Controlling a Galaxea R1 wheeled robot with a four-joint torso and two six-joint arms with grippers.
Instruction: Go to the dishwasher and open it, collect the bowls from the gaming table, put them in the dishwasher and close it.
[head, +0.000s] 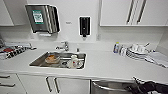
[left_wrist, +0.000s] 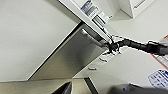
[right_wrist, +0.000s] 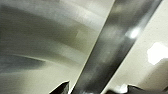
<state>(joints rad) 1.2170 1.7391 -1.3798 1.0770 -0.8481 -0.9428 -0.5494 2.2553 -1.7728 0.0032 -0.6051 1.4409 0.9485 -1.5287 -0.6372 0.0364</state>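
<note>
Although its fingers could not be told apart, the right gripper (head: 132, 87) was seen at the stiff, smooth dishwasher (left_wrist: 72, 53) handle (head: 105, 87), lower right.

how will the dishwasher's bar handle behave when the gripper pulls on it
The bar handle looks like rigid metal, so it probably won't flex. Its glossy surface may be slippery. The dishwasher door is still shut, flush with the cabinets, but it likely swings down on a bottom hinge.

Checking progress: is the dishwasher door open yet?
Not yet: the dishwasher door is still closed under the counter, right gripper at its handle.
</note>
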